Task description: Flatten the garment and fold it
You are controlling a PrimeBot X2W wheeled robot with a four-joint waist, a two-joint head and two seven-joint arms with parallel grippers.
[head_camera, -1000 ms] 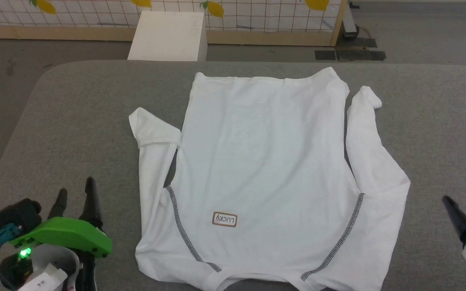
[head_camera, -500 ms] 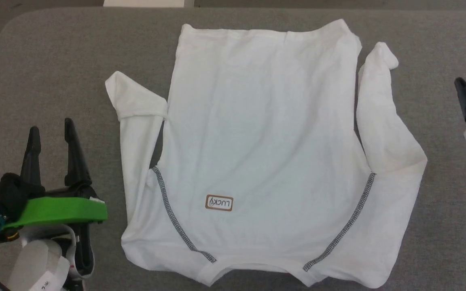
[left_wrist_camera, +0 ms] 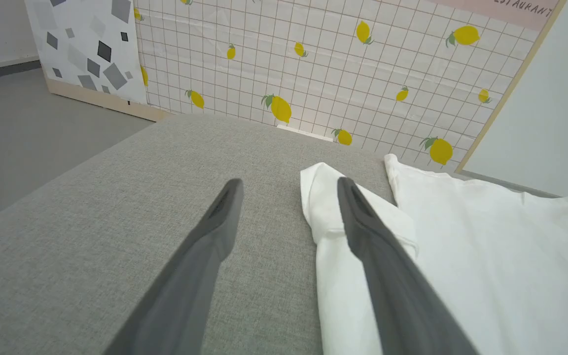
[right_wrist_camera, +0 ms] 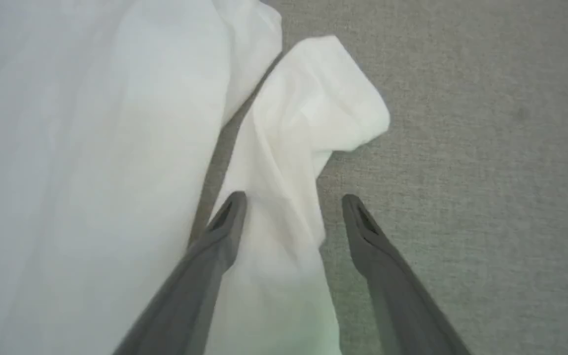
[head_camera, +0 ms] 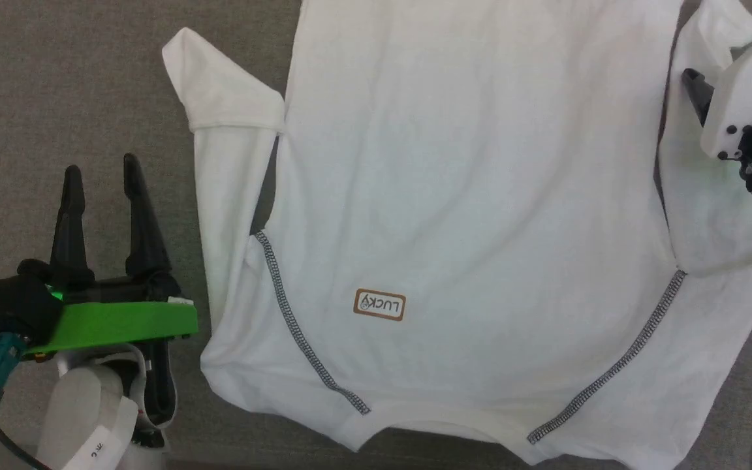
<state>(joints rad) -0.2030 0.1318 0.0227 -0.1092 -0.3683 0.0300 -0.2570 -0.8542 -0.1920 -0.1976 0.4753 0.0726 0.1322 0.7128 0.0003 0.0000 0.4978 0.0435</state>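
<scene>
Gaping jaws, left: the left gripper (head_camera: 100,166) held its two dark fingers wide apart with nothing between them, over bare grey bench (head_camera: 56,78) just beside the garment's left sleeve (head_camera: 232,189).
Jaws, right: the right gripper (right_wrist_camera: 294,197) was spread just as wide, its fingers straddling the right sleeve (right_wrist_camera: 284,148) without gripping it; whether the tips touched the cloth could not be told.
Garment: the garment (head_camera: 467,196), a plain white long-sleeved shirt of thin fabric, lay spread flat across the middle of the bench, with its neckline toward the near edge and its body running toward the far edge.
Seams: grey-black zigzag stitching (head_camera: 297,326) ran diagonally from each armpit to the neckline.
Patch: a small brown-bordered label (head_camera: 379,305) reading LUCKY, upside down in the head view, sat near the neckline.
Left sleeve: it lay straight along the body, with its cuff (head_camera: 219,91) folded back and pointing toward the bench's left edge.
Right sleeve: it lay alongside the body, a narrow strip of bench showing between them, and its end was rumpled and curled over.
Cut off: the hem ran past the top of the head view, and the right shoulder past its lower right corner.
Hidden: in the head view a pale housing (head_camera: 738,91) covered part of the right sleeve and most of the right gripper's fingers.
Backdrop: beyond the far edge stood a gridded wall with lemons (left_wrist_camera: 313,59).
</scene>
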